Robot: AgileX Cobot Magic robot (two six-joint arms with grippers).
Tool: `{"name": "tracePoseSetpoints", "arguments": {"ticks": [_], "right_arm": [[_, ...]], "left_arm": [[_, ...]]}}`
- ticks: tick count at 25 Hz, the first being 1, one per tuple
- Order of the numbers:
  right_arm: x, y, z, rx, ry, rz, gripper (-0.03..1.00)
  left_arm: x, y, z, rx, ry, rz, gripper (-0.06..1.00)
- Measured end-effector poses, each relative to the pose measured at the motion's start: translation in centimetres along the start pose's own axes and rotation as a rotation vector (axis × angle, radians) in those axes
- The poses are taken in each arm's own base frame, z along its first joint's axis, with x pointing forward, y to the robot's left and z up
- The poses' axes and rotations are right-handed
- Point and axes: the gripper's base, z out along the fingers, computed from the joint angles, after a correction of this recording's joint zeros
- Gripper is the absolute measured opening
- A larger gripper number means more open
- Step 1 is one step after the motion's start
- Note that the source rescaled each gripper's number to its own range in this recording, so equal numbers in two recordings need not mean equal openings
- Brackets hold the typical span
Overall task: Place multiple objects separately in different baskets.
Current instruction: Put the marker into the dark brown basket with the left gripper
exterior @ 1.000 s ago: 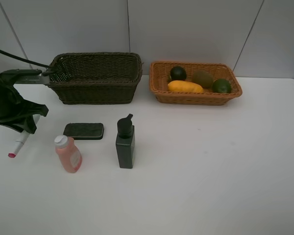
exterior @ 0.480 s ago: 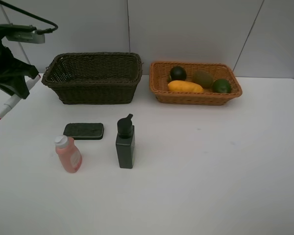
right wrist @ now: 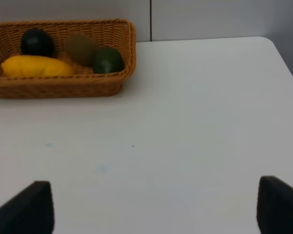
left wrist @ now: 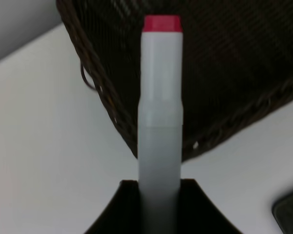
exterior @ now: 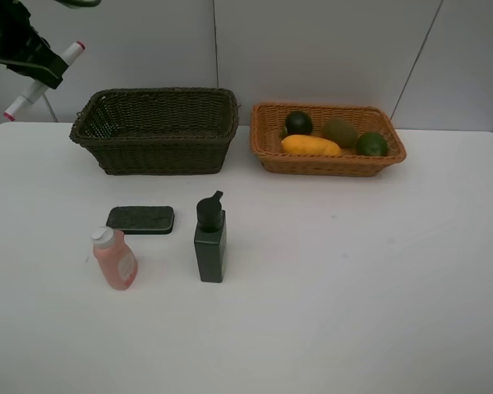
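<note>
Our left gripper clamped on a white marker with pink cap, high beside the dark brown wicker basket, our right gripper spread wide.

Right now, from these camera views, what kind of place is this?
Probably a robot test bench: a white table against plain grey wall panels, a dark basket and an orange basket side by side, and the left gripper holding a marker.

Left pincer high up, clamped on white marker, right pincer with jaws spread wide
</note>
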Motion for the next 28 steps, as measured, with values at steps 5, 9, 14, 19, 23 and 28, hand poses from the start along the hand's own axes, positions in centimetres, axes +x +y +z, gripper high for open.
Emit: {"name": "tracePoseSetpoints", "arguments": {"ticks": [5,9,14,19,23,28], "right_arm": [[0.0,0.0,0.0,0.000,0.000,0.000,1.00],[0.0,0.0,0.0,0.000,0.000,0.000,1.00],[0.0,0.0,0.0,0.000,0.000,0.000,1.00],[0.0,0.0,0.0,0.000,0.000,0.000,1.00],[0.0,0.0,0.0,0.000,0.000,0.000,1.00],[0.0,0.0,0.0,0.000,0.000,0.000,1.00]], "left_arm": [[-3.1,-1.1,2.2,-0.043,-0.127,0.112,0.04],[-4.8,-2.3,4.5,-0.076,-0.225,0.146,0.04],[-5.6,-4.1,8.2,-0.079,-0.273,0.177,0.04],[-6.0,-6.1,10.7,-0.068,-0.302,0.208,0.04],[-6.1,-6.7,11.4,-0.063,-0.308,0.217,0.04],[-5.8,-6.9,12.3,-0.054,-0.291,0.218,0.04]]}}
